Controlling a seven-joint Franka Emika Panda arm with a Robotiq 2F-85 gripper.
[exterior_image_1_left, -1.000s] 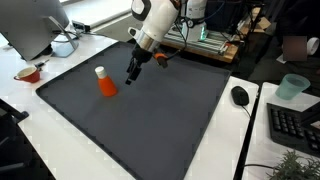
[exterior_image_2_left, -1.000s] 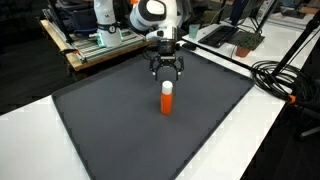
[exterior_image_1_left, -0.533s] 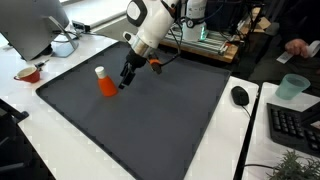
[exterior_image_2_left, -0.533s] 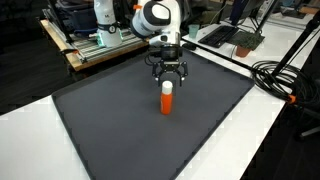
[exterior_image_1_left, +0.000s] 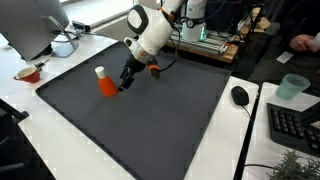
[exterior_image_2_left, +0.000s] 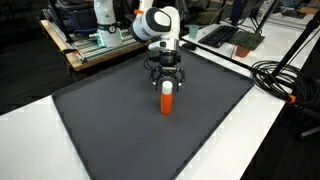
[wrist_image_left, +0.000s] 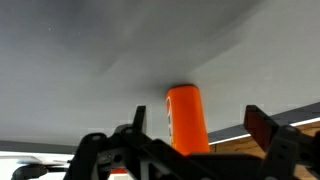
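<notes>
Our end effector (wrist_image_left: 198, 124) stands wide open, with one dark finger (wrist_image_left: 135, 118) on each side of the bottle (wrist_image_left: 186, 118) in the wrist view. The bottle sits in the gap, closer to one finger than the other, and we see no pad touching it. In an exterior view the end effector (exterior_image_1_left: 124, 84) is tilted, coming in low from the side, and the bottle (exterior_image_1_left: 105, 85) lies just beyond its tips. In an exterior view from the opposite end, the end effector (exterior_image_2_left: 168, 80) straddles the bottle (exterior_image_2_left: 167, 98) at the level of the cap.

The bottle stands upright, with its long axis vertical and roughly square to the line between the fingers. It is a small, smooth, flattened bottle that tapers towards the top, orange and plastic-looking, with a white cap on top.

Beneath it lies a flat mat (exterior_image_1_left: 150, 125), dark grey and matte, on a white counter (exterior_image_1_left: 250, 150). Well beyond the mat on the far side from the bottle, we see a black mouse (exterior_image_1_left: 240, 95), a keyboard (exterior_image_1_left: 295, 125) and a pale translucent cup (exterior_image_1_left: 292, 87). Past the bottle, off the mat's other edge, sits a small red mug (exterior_image_1_left: 28, 73).
</notes>
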